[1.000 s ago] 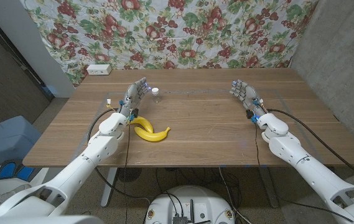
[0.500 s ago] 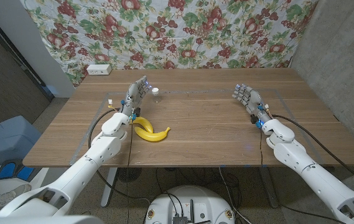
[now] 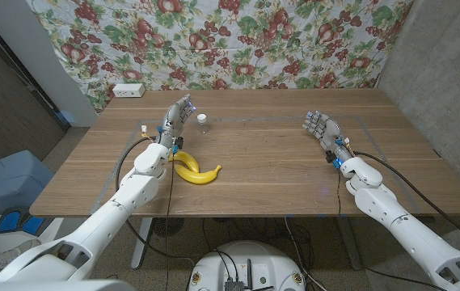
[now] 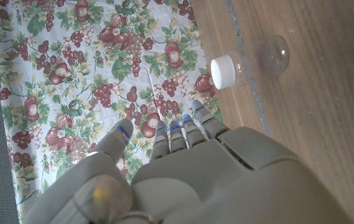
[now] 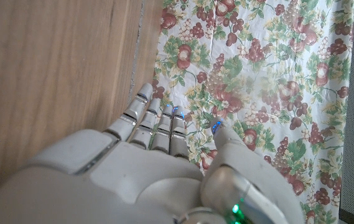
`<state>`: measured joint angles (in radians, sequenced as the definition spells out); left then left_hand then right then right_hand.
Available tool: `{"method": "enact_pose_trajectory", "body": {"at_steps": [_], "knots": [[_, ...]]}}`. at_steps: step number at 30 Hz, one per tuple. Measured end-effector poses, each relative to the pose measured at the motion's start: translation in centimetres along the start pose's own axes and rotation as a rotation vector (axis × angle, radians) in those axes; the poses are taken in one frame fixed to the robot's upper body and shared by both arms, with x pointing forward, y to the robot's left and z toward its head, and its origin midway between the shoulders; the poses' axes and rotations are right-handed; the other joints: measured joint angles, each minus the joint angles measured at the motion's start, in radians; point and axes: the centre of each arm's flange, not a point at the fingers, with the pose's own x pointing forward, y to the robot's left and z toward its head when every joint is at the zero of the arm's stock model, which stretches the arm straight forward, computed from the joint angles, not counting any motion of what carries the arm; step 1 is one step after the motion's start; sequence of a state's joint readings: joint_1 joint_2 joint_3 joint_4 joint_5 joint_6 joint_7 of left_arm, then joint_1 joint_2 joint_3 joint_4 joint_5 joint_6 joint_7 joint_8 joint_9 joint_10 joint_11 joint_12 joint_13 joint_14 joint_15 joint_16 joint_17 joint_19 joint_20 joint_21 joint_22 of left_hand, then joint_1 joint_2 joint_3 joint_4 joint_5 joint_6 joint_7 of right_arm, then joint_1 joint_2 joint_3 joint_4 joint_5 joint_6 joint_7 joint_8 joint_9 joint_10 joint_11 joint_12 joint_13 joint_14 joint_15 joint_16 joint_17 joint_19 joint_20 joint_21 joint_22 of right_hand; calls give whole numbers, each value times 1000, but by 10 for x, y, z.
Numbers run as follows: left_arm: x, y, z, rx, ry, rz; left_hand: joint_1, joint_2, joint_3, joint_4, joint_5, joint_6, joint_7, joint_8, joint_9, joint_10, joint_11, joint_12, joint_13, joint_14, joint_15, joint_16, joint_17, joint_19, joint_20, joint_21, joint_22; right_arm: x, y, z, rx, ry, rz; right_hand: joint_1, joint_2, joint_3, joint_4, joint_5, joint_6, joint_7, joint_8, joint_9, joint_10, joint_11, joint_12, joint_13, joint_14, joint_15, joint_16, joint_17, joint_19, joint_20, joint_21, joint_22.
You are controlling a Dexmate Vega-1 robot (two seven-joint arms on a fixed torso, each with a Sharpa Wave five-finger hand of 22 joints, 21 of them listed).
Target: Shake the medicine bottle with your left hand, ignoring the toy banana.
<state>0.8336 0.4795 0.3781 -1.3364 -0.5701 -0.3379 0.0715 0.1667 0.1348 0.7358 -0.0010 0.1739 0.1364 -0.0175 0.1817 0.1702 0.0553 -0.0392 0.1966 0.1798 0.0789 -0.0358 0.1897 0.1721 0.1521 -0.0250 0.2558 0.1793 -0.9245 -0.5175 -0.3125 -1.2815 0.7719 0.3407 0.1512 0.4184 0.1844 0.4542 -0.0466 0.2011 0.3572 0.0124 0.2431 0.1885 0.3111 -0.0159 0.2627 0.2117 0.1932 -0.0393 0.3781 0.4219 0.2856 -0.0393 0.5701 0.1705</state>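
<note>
The bottle (image 3: 203, 120) stands upright on the worktop (image 3: 270, 162), just beside the left robot hand (image 3: 176, 118), on its right-hand side and apart from it. That robot hand is spread, holding nothing, far nearer than the right robot hand (image 3: 320, 128), also spread. The banana (image 3: 195, 170) lies nearer the robot.

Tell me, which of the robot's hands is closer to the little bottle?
Left. The left hand stands just beside the medicine bottle, not touching it; the right hand is far across the table.
</note>
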Motion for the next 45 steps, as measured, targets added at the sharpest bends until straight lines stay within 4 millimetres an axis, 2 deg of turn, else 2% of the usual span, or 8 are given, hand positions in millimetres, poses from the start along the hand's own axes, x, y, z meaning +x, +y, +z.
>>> {"method": "enact_pose_trajectory", "body": {"at_steps": [10, 14, 24, 34, 42, 45], "knots": [[1, 4, 7, 44, -17, 13, 1, 1, -5, -12, 0, 16, -6, 0, 0, 9, 2, 0, 0, 9, -1, 0, 0, 8, 8, 0, 0, 5, 2, -3, 8, 4, -1, -9, -9, -4, -4, 0, 5, 5, 0, 0, 11, -7, 0, 0, 0, 0, 0, -5, 3, 11, -5, 0], [1, 5, 10, 59, -22, 17, 1, 1, -9, -16, 0, 16, -6, 0, 2, 13, -2, 0, 0, 9, -2, 0, 0, 9, 9, 0, 0, 6, 3, -6, 11, 8, 0, -9, -9, -3, -6, 0, 9, 9, -8, 0, 18, 0, 0, 0, 0, 0, 0, -5, 3, 11, -5, 0], [2, 9, 15, 107, -26, 27, 1, 1, -9, -30, 0, 32, -11, 7, 5, 23, -2, 8, 0, 16, -2, 0, -4, 14, 14, 0, 0, 8, 6, -8, 9, 9, 6, -9, -9, -6, -12, 0, 16, 5, -8, 0, 23, 5, 0, 0, 0, 0, 0, -5, 3, 11, -5, 0], [8, 10, 21, 172, -24, 27, 17, 6, -14, -61, 0, 36, -15, 7, 5, 29, -7, 8, 0, 25, 0, 0, -5, 18, 11, 0, 0, 6, 7, -8, 3, 6, 4, -9, -9, -6, -11, 0, 20, 9, -8, 0, 23, 5, -4, 0, 0, 0, 0, -5, 3, 11, -13, 0], [13, 9, 27, 214, -23, 22, 35, -12, -19, -104, 0, 39, -18, 7, 5, 32, -18, 8, 0, 25, 0, -5, -5, 24, 5, -4, 0, 5, 8, -8, 2, 3, -1, -9, -9, -1, -16, 0, 20, 9, -8, 0, 28, 11, -4, 0, 0, 0, 0, -9, 3, 11, -13, 4], [14, 9, 27, 247, -13, 25, 44, -21, -17, -122, 0, 39, -18, 7, 5, 32, -18, 8, 0, 25, 0, -5, -5, 24, 5, -7, 0, 4, 8, -8, 2, 2, -2, -9, -9, -1, -16, 0, 23, 12, -15, 0, 28, 11, -4, 0, 0, 0, 0, -9, 7, 15, -13, 4]]}}
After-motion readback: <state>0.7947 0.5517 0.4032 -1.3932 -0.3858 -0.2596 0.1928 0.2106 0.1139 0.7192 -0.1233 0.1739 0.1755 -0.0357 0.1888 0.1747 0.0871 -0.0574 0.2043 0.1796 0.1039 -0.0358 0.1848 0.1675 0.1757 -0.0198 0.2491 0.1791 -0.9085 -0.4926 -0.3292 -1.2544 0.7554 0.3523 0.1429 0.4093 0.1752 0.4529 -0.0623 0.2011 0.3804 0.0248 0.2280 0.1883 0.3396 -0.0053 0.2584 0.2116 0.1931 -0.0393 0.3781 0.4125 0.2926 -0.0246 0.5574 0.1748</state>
